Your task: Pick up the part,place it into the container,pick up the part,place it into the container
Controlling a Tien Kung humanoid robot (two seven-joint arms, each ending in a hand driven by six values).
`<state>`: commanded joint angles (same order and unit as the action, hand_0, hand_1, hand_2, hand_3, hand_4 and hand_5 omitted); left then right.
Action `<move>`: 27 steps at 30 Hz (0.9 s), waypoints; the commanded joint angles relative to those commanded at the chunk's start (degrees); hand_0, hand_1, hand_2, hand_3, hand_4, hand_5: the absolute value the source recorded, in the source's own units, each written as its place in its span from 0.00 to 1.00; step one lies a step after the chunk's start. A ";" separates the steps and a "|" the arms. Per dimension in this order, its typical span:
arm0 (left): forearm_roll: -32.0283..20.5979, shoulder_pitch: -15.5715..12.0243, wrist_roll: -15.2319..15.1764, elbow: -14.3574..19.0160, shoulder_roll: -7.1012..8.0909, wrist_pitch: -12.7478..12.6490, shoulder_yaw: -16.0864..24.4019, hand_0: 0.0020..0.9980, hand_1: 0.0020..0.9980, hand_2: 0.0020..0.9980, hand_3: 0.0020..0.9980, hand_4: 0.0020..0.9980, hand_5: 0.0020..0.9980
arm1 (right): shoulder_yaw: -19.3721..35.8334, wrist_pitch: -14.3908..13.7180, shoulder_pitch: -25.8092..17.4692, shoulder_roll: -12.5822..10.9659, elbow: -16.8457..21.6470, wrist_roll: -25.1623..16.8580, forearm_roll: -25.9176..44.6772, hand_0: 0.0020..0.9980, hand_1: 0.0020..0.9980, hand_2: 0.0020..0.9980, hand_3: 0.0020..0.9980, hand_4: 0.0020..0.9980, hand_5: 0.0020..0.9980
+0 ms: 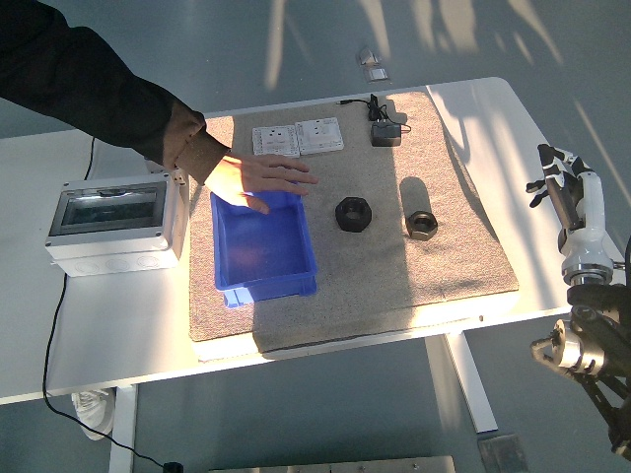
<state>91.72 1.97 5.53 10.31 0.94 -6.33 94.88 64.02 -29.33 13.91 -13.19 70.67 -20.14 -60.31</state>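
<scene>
Nothing done yet. Blue container (258, 246) empty, with a person's hand (258, 179) on its far rim. Two black parts (353, 213) (422, 224) on the mat, well left of the right hand (564, 175). Fingers partly curled, holding nothing.

high head view, looking down, table (118, 325)

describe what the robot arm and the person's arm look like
The robot's right hand has thin dark fingers on a white forearm shell, with black and metallic joints lower down. The person's hand is bare, emerging from a long black sleeve.
</scene>
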 joint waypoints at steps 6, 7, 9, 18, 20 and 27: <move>0.17 0.07 0.02 0.00 0.07 0.03 0.06 0.68 0.66 0.65 0.75 0.76 0.80 | -1.63 5.65 5.28 -0.77 1.16 10.50 -12.26 0.63 0.31 0.59 0.76 0.92 0.47; 0.18 0.09 0.02 0.00 0.09 0.03 0.07 0.68 0.66 0.65 0.75 0.76 0.80 | -2.19 6.91 6.24 -0.85 1.24 12.37 -14.41 0.76 0.60 0.81 0.85 0.91 0.39; 0.22 0.15 0.02 0.00 0.13 0.02 0.08 0.68 0.66 0.65 0.75 0.76 0.80 | -3.61 9.46 8.01 -0.85 1.31 16.20 -18.74 0.76 0.60 0.81 0.85 0.91 0.39; -0.05 0.21 -0.03 0.00 0.18 -0.06 -0.05 0.68 0.66 0.65 0.75 0.76 0.80 | -9.36 19.98 10.99 -0.09 3.38 31.46 -37.59 1.00 0.95 0.95 0.95 0.91 0.33; -0.11 0.19 -0.02 0.00 0.18 -0.08 -0.08 0.68 0.66 0.65 0.75 0.76 0.80 | -10.10 21.50 11.24 -0.06 3.89 34.39 -41.71 1.00 0.99 0.98 0.97 0.90 0.30; -0.08 0.20 0.00 0.00 0.19 -0.04 -0.03 0.68 0.66 0.65 0.75 0.76 0.80 | -12.80 22.06 12.52 -0.01 2.41 39.01 -52.84 1.00 0.97 0.93 0.92 0.88 0.26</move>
<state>91.64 2.17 5.53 10.31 1.13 -6.37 94.85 51.22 -7.27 26.44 -13.20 73.08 18.86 -113.15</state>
